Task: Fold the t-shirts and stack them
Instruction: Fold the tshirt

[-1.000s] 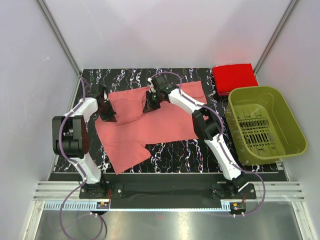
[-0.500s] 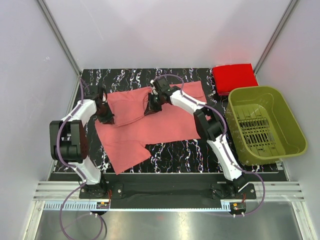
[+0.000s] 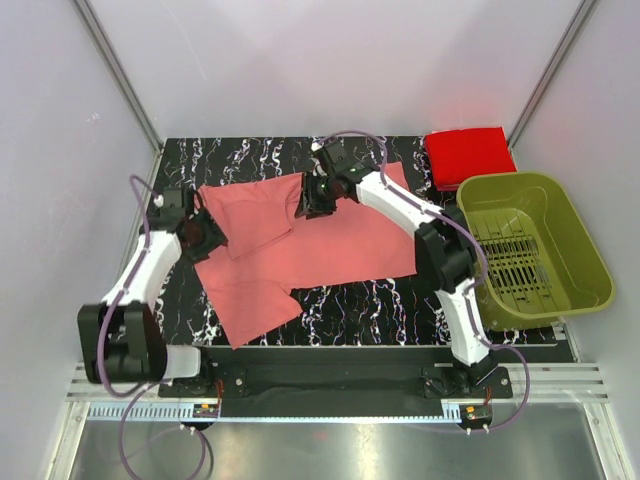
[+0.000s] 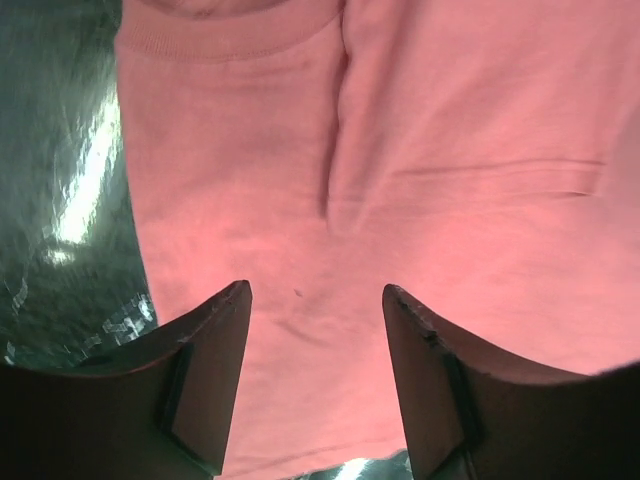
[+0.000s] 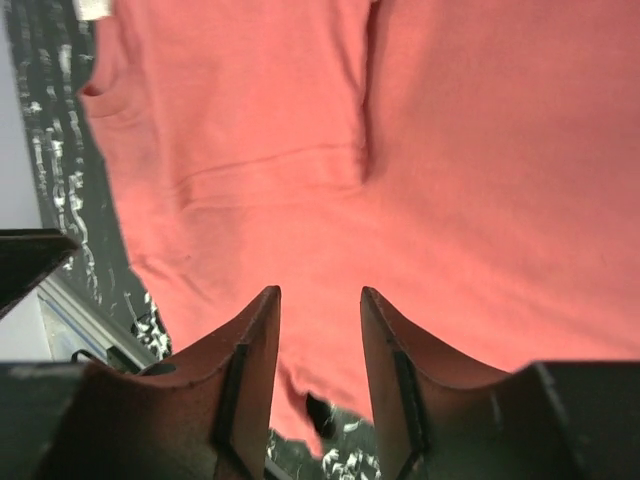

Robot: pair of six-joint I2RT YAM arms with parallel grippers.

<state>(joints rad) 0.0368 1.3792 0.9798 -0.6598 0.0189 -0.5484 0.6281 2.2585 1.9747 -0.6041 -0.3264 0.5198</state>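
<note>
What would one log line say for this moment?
left gripper: open above salmon t-shirt | right gripper: open above it | red t-shirt: folded, far right corner

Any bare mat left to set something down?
Two patches: the near strip between the salmon-pink shirt and the mat's front edge, and the far-left strip behind that shirt. Crowded: centre, covered by that shirt; right side, taken by red shirt and basket.

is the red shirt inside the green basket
No, the folded red t-shirt lies outside, just beyond the far rim of the basket, whose slotted floor shows bare.
</note>
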